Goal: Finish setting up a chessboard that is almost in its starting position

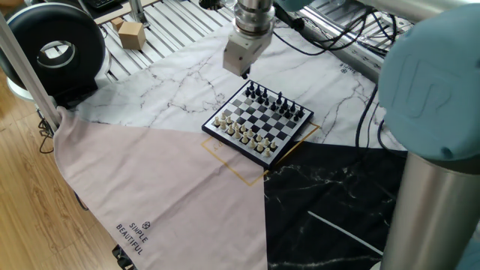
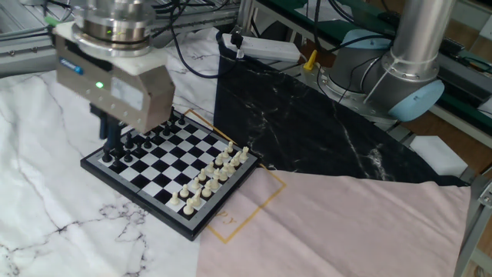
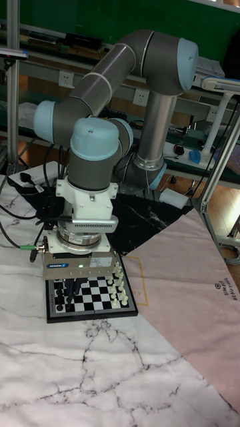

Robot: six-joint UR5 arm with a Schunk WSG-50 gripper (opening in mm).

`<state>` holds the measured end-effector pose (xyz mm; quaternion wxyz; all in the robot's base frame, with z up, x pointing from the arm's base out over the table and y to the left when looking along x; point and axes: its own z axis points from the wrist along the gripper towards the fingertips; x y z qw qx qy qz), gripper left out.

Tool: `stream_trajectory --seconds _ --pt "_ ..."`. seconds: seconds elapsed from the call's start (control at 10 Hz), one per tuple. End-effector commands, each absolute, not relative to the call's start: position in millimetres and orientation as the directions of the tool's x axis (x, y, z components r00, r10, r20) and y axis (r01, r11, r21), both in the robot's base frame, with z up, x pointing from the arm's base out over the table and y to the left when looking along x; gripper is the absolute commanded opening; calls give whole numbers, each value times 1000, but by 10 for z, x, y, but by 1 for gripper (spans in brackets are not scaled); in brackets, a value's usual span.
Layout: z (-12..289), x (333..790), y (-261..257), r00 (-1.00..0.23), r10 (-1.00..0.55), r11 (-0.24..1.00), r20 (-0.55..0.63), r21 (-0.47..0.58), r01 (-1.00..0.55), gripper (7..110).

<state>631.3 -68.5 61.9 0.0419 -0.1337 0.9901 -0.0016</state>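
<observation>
claw (image 2: 112,140) hovers over the chessboard's (image 2: 165,165) black-piece edge, fingers close together, grip state unclear.

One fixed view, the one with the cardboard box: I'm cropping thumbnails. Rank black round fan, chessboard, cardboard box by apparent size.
1. black round fan
2. chessboard, roughly comparable to the fan, which sits partly cut off
3. cardboard box

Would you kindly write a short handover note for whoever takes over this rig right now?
Gripper: above the black-piece end of the chessboard; fingers point down, whether open or shut cannot be told, and nothing visibly held.
Board: on the white marble cloth, beside the black cloth and pink cloth.
Done: black pieces and cream pieces stand in rows at opposite ends.
Left: find the misplaced piece; too small to identify here.
</observation>
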Motion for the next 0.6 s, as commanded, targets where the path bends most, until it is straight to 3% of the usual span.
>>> stream_trajectory --seconds 0.0,0.5 --pt "618 6242 -653 -961 -260 965 -93 18 -263 7" --pt "618 6233 -885 -990 -120 991 -75 -60 -116 7"
